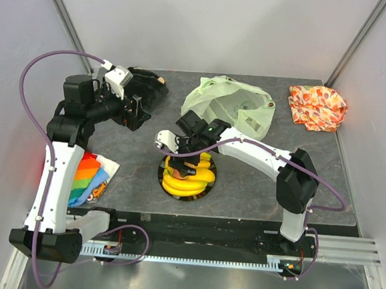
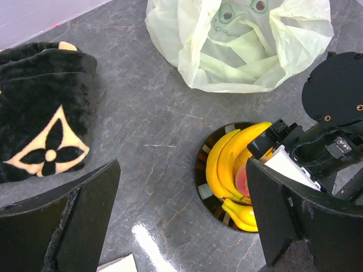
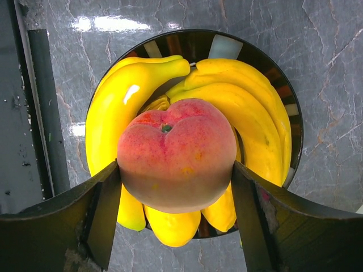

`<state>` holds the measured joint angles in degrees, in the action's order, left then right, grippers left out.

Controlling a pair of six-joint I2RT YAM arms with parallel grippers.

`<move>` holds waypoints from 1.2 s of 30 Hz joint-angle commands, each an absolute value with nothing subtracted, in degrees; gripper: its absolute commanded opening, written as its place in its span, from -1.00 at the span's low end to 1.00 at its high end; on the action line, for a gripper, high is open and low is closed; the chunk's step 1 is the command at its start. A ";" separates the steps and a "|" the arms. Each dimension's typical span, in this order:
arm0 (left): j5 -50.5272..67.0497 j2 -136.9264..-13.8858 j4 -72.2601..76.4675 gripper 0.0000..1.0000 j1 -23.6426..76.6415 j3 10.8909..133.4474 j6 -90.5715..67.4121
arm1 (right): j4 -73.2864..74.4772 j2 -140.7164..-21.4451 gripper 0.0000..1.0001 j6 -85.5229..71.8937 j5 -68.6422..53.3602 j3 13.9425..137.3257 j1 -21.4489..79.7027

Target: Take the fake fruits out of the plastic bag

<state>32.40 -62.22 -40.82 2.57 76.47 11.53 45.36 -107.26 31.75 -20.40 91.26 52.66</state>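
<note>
The right end effector [image 3: 174, 168] pinches the peach [image 3: 177, 141], one dark finger pressed on each side of it, stem dimple facing the wrist camera. The peach is orange-pink and glossy and sits directly over the banana bunches [image 3: 252, 107]. Whether it rests on them or hangs just above cannot be told.

The bananas, bright yellow and curved, fill a dark round bowl [image 3: 187, 38] with pale tiles around its rim. One bunch curls along the left side of the bowl and another along the right. A rounded yellow piece shows below the peach, but whether it is a banana end or a separate fruit is unclear.

The bowl stands on the grey marbled desk [image 1: 256, 190], towards its near edge. Beyond it, and apart from it, the plastic bag [image 2: 238, 51] lies crumpled at the far side of the desk. It is pale yellow-green and translucent, with a green print on it. What remains inside cannot be made out.

The left end effector [image 2: 181, 226] hovers over the left part of the desk with its fingers spread wide and nothing between them. Just beyond it lies a black plush item [image 2: 45, 124] bearing a cream flower emblem.

An orange leaf-patterned cloth [image 1: 318, 106] sits in the far right corner. A rainbow-striped cloth [image 1: 90, 176] lies at the near left edge.
</note>
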 commanded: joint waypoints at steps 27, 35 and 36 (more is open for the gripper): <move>37.44 -64.86 -38.15 0.97 1.67 75.76 9.32 | 45.26 -106.79 0.73 26.99 -18.82 95.53 53.00; 38.32 -64.51 -36.83 0.97 1.67 73.30 7.82 | 51.41 -103.45 0.96 25.84 -16.35 102.04 50.45; 38.76 -64.60 -36.39 0.97 1.67 73.30 7.65 | 51.68 -102.40 0.96 24.80 -16.35 102.30 49.58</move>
